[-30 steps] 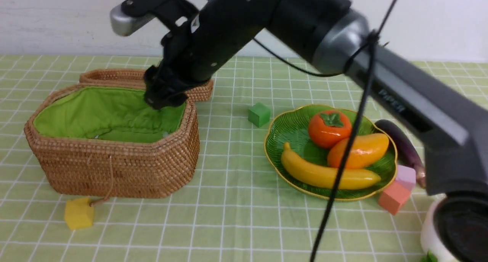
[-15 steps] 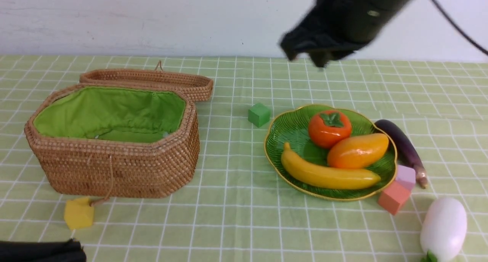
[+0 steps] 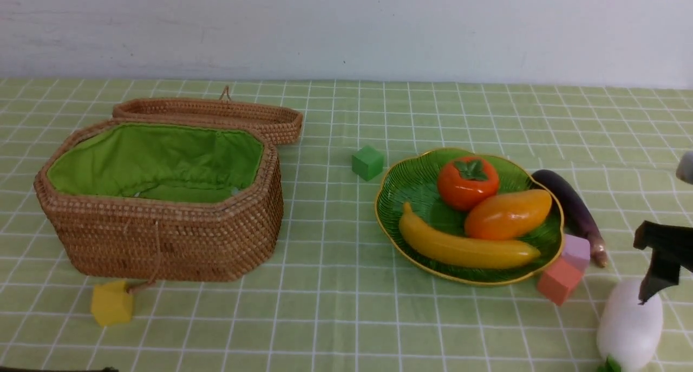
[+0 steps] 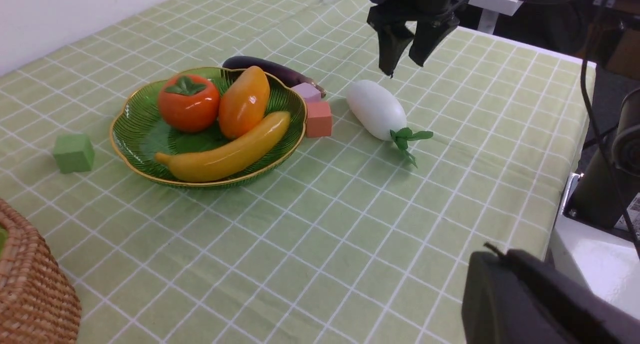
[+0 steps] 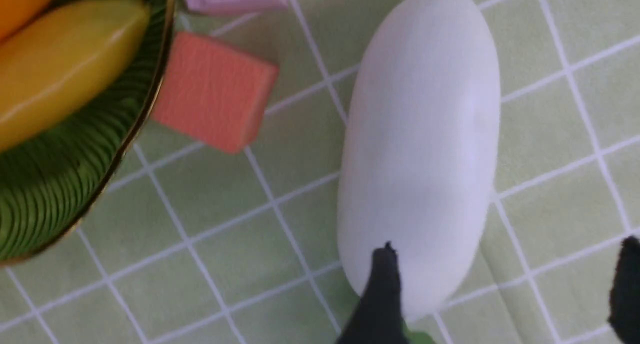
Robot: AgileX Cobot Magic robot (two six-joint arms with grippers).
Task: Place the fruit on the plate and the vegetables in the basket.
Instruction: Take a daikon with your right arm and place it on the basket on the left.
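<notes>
The green plate (image 3: 414, 185) holds the fruit: a persimmon (image 3: 468, 182), a mango (image 3: 509, 215) and a banana (image 3: 465, 248). A purple eggplant (image 3: 571, 207) lies on the cloth against the plate's right side. A white radish (image 3: 631, 323) lies at the front right. My right gripper (image 5: 502, 289) hangs open just above the radish's leafy end, one finger (image 5: 382, 294) over it and the other beside it. The wicker basket (image 3: 162, 236) stands open at the left; its floor is hidden. My left gripper (image 4: 492, 256) is shut and empty, near the table's front edge.
A pink-orange cube (image 3: 559, 280) and a lilac cube (image 3: 576, 250) sit between plate, eggplant and radish. A green cube (image 3: 368, 162) lies left of the plate, a yellow cube (image 3: 112, 302) before the basket. The basket's lid (image 3: 216, 115) lies flat behind it.
My right arm has swung from over the basket across to the right, down to the radish, jaws now open. The left arm has sunk almost out of the front view.
</notes>
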